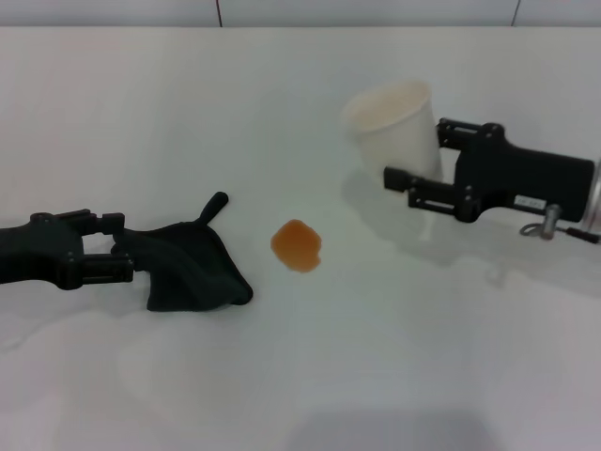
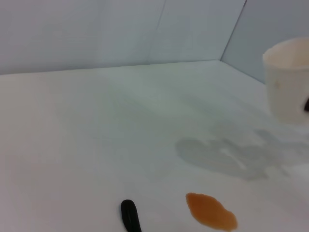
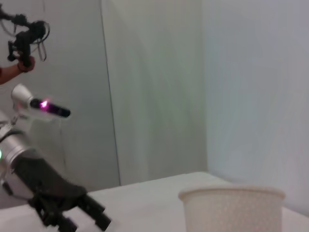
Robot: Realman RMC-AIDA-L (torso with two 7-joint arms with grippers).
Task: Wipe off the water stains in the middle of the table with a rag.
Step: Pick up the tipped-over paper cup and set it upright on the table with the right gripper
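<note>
White desk [image 1: 141, 113]: left hand [image 1: 117, 249] open at rag [image 1: 192, 268]; right hand [image 1: 423, 169] holds cup [image 1: 394, 127].
Stain [image 1: 298, 245] unwiped, at rag's 3 o'clock; next, slide across.

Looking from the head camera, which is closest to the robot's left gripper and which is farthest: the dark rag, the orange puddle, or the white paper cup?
From the left gripper:
1. The rag, right at the gripper.
2. The water stains, on the table just beyond the rag, mid-table.
3. The paper cup, farthest, across the table in the right gripper.
</note>
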